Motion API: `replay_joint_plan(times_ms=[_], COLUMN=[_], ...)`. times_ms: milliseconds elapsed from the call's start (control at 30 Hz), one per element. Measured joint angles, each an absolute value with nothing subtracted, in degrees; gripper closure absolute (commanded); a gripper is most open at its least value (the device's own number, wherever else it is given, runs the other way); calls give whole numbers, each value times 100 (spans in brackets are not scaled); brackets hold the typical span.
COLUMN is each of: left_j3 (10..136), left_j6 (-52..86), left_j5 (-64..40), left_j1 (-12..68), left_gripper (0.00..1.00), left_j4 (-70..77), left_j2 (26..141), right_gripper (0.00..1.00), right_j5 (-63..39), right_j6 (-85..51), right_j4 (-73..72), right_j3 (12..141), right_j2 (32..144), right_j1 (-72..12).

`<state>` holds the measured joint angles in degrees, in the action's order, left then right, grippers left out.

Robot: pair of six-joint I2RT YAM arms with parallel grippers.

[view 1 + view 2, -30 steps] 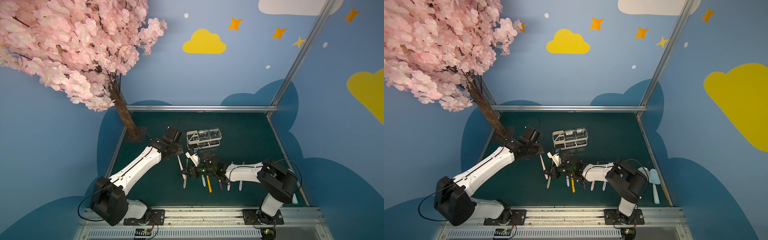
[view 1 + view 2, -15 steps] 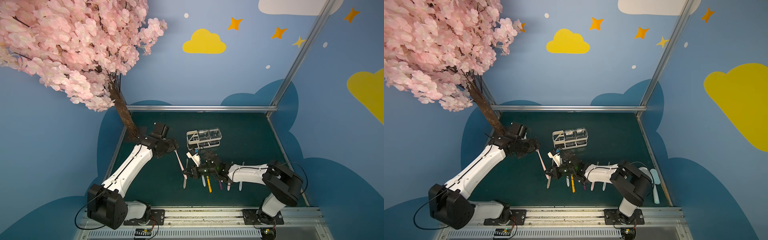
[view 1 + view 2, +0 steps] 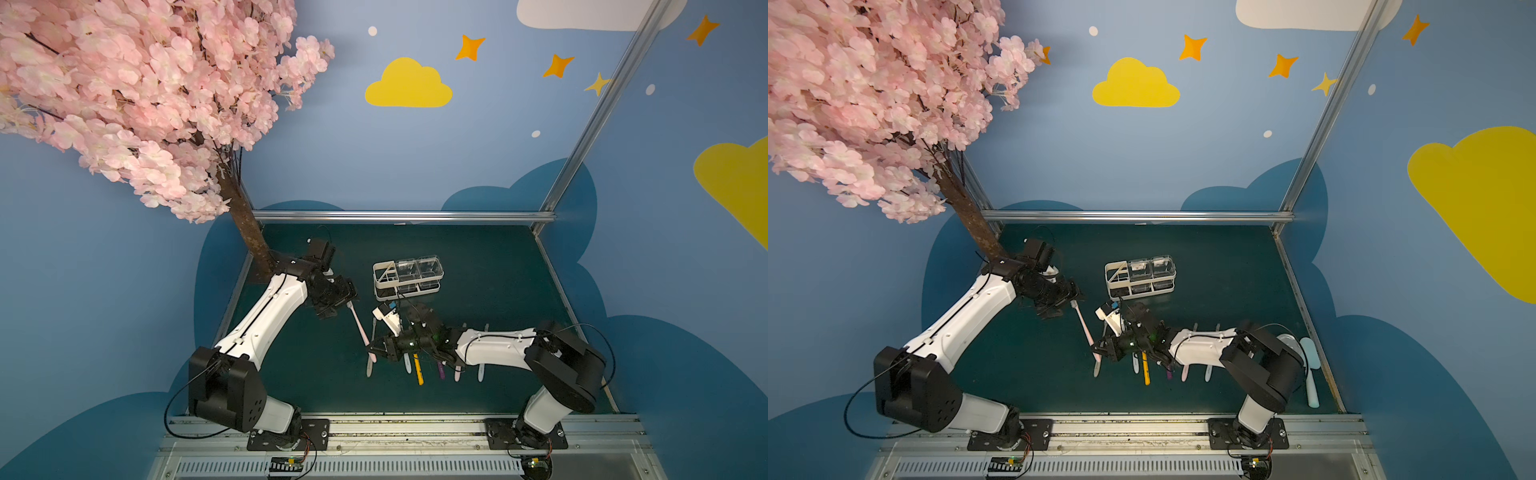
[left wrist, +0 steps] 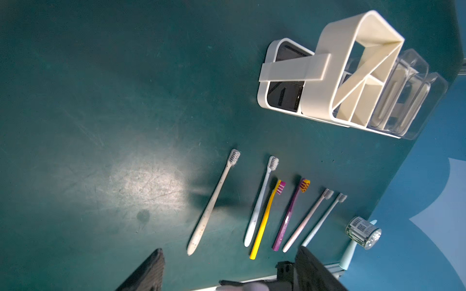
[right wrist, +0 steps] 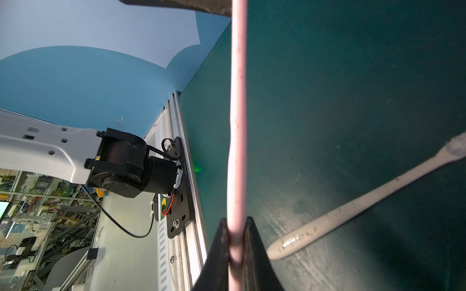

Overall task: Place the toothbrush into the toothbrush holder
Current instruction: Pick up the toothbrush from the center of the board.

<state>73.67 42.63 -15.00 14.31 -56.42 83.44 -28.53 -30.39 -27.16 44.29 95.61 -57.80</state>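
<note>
Now the pink toothbrush [image 5: 237,126] is seen clamped near the tail of its handle by the right gripper [image 5: 236,221], both jaws pressed hard against it. It is carried clear of the green mat [image 3: 478,257], slanted, with its bristle head pointed toward 11 o'clock. Just beside that head the left gripper [image 4: 229,253] is held with fingers spread wide and closed on nothing. Whether the head lies between them cannot be told. A light, slim, stiff plastic stick is what is judged here, smooth enough to pivot in a pinch. With so much length beyond the jaws, some swing at the head end is to be expected. A hold nearer the neck would probably be wanted, so that the tail is left free to be lowered into a slot. The toothbrush holder [image 3: 380,274] is found at 1 o'clock from the right gripper, near but apart. Its divided slot section is at its 9 o'clock end and its clear cups toward 3 o'clock. Room is tight at 3 to 5 o'clock, where a row of spare toothbrushes [image 4: 267,216] is laid out under the right wrist, a white one [image 5: 353,209] closest. Open mat is offered at 7 to 9 o'clock between the arms. The tree trunk [image 3: 249,232] is to be minded at 10 o'clock.
</note>
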Motion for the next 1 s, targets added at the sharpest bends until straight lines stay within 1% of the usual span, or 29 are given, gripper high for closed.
replay_joint_plan(times_ms=[133,300,400,467,533,633,767,833,1000], left_j3=[7424,7426,7426,7426,7424,7424,7411,7402,7325], left_j6=[4246,4213,4185,4178,4185,4198,4200,4202,4202], left_j5=[-1653,-1796,-1863,-1909,-1962,-2036,-2139,-2171,-2237], left_j1=[1337,1302,1291,1278,1273,1273,1273,1273,1269], left_gripper=[35,46,46,51,52,58,61,67,70], left_j4=[-5769,-5857,-5872,-5872,-5865,-5859,-5835,-5817,-5778], left_j2=[8340,8346,8366,8379,8394,8442,8473,8475,8475], right_gripper=[100,100,100,100,100,100,100,100,100], right_j5=[-2869,-2877,-2877,-2882,-2899,-2910,-2919,-2919,-2917], right_j6=[-2961,-2928,-2908,-2904,-2888,-2856,-2834,-2827,-2823], right_j4=[-2665,-2589,-2585,-2580,-2580,-2578,-2576,-2576,-2563], right_j3=[4412,4410,4407,4407,4407,4407,4407,4407,4407], right_j2=[9561,9561,9561,9561,9561,9561,9561,9561,9561], right_j1=[-5780,-5780,-5780,-5782,-5787,-5813,-5846,-5852,-5867])
